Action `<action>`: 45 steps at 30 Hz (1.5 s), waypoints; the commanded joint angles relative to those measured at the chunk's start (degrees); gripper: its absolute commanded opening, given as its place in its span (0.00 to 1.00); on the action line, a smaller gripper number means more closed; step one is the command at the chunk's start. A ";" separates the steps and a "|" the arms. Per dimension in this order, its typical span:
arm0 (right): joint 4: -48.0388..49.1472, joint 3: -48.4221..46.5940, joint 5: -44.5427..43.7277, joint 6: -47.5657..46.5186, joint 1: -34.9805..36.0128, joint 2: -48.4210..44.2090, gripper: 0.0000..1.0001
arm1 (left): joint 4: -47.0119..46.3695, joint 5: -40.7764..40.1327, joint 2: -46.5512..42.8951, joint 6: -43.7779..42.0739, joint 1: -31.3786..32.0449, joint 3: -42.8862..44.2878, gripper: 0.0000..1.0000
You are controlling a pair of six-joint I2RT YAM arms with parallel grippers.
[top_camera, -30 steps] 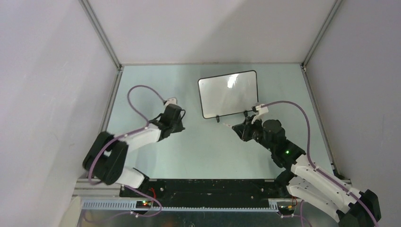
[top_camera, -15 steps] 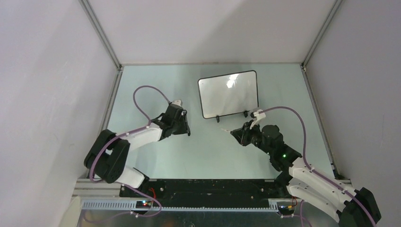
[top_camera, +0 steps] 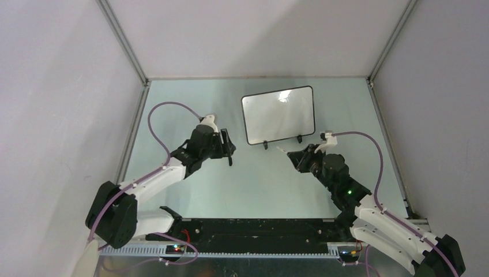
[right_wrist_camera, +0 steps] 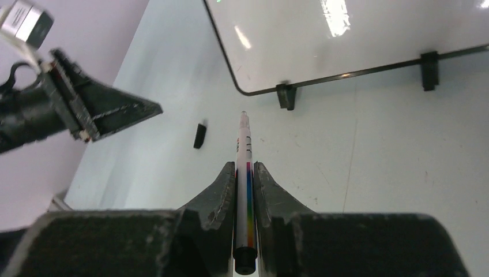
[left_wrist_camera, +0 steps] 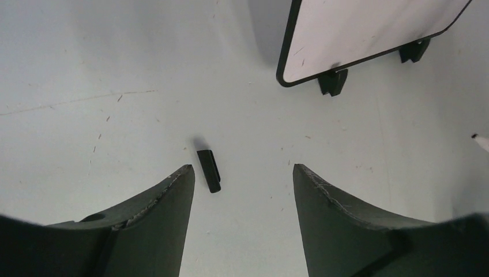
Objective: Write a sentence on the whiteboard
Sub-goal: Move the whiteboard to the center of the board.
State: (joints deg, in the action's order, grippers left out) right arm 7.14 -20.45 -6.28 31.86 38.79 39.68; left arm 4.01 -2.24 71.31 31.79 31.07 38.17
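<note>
The whiteboard (top_camera: 278, 114) stands tilted on two black feet at the back middle of the table, its face blank; no sentence shows on it. My right gripper (right_wrist_camera: 244, 166) is shut on a white marker (right_wrist_camera: 244, 144) with a rainbow stripe. Its bare tip points at the board's lower left corner (right_wrist_camera: 242, 86), a short way off. In the top view the right gripper (top_camera: 297, 157) sits just below the board's feet. My left gripper (left_wrist_camera: 242, 168) is open and holds nothing. It hovers over a small black cap (left_wrist_camera: 208, 170) lying on the table, left of the board (left_wrist_camera: 369, 29).
Grey walls with metal corner posts (top_camera: 124, 40) close in the pale green table (top_camera: 254, 184) on three sides. The black cap (right_wrist_camera: 200, 135) lies between the two grippers. The marker's tip (left_wrist_camera: 478, 140) pokes in at the right edge of the left wrist view.
My left gripper has gone from shut to open, and its arm has lifted it higher above the table. The right gripper, still holding the marker, has shifted slightly to the right.
</note>
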 commanded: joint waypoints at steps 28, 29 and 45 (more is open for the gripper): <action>-5.44 -8.44 18.62 -2.71 -13.91 6.77 0.00 | -29.01 -4.94 -7.71 -4.01 -0.05 -11.17 0.89; -4.92 -8.51 19.43 -2.74 -13.91 7.01 0.00 | -29.43 -4.04 -7.40 -4.10 -0.09 -11.27 0.90; -0.06 -20.76 18.55 -1.13 -15.20 19.02 0.00 | -38.82 22.58 3.06 -3.53 -10.00 -4.93 0.81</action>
State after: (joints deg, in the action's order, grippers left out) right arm 3.57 -35.99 11.64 30.11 24.03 56.10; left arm -37.34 7.09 69.82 26.30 25.19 24.23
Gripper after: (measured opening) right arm 0.174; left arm 0.880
